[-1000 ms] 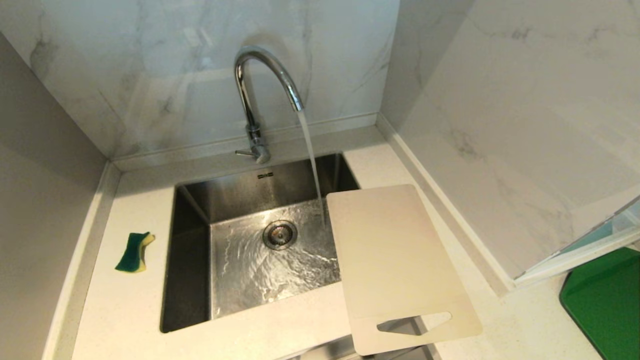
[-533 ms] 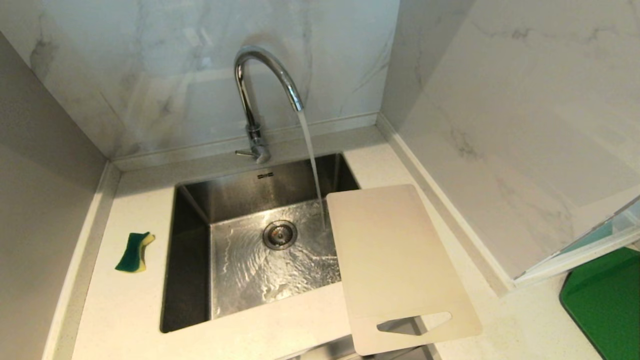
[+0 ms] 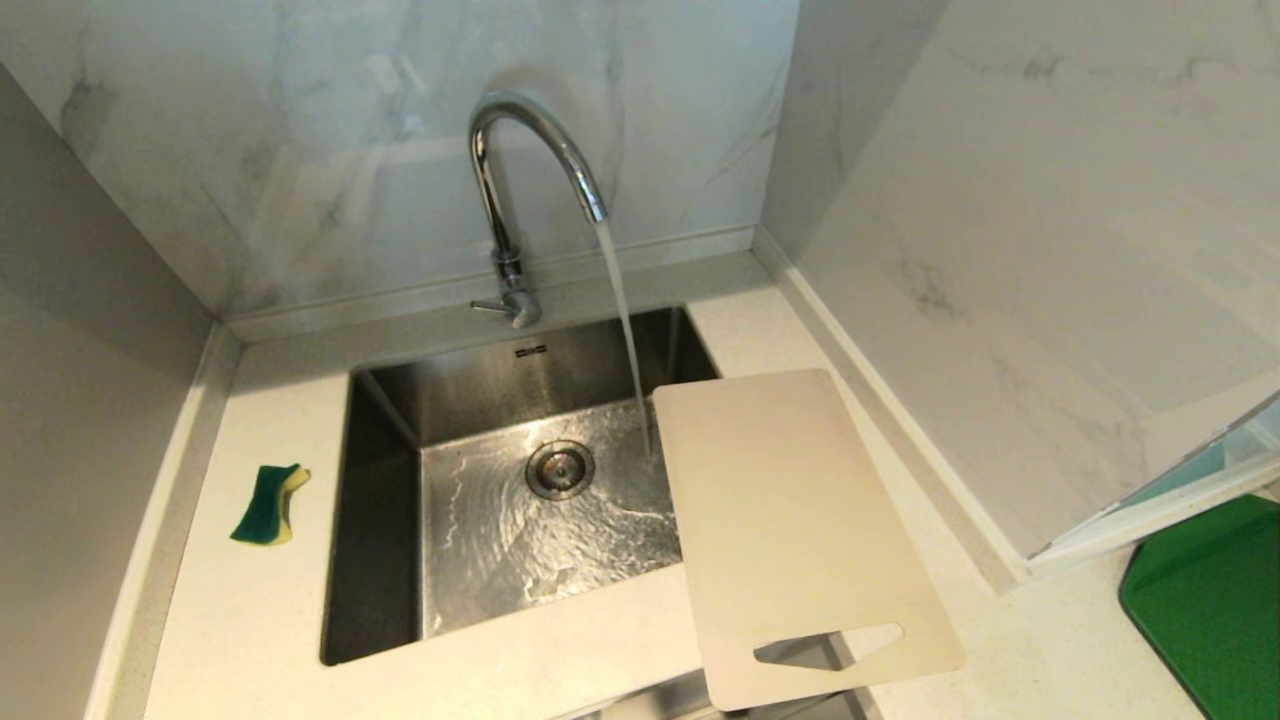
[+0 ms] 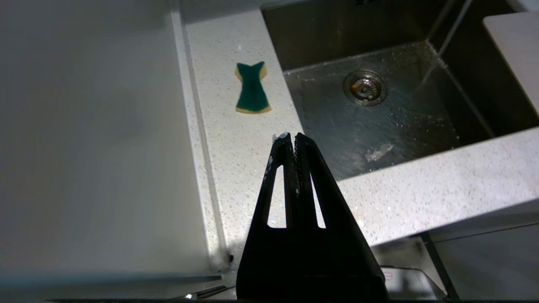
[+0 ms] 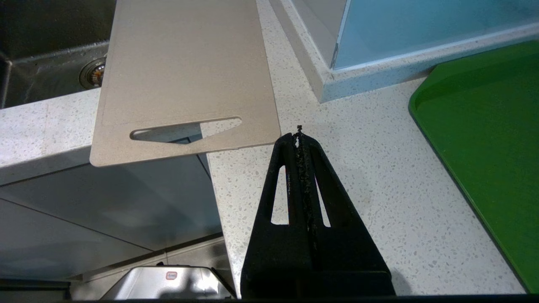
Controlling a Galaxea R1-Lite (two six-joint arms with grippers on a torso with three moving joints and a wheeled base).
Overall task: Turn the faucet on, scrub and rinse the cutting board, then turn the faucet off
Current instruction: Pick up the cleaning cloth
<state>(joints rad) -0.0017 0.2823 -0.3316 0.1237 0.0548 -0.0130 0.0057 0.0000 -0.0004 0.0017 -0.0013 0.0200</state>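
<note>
Water is running from the faucet (image 3: 528,170) into the sink (image 3: 385,520), the stream landing just beside the far end of the cutting board (image 3: 790,530) – so tap-on looks done. The board lies on the counter right of the basin, its left edge overhanging the sink, its long axis running away from the robot, handle slot nearest the front edge. The right gripper (image 5: 300,136), jaws pressed together and empty, hangs just short of that slotted end, so it looks the nearer arm for the board. The left gripper (image 4: 290,141), also closed and empty, points toward the green sponge (image 4: 252,87) on the left counter – likely its pick
</note>
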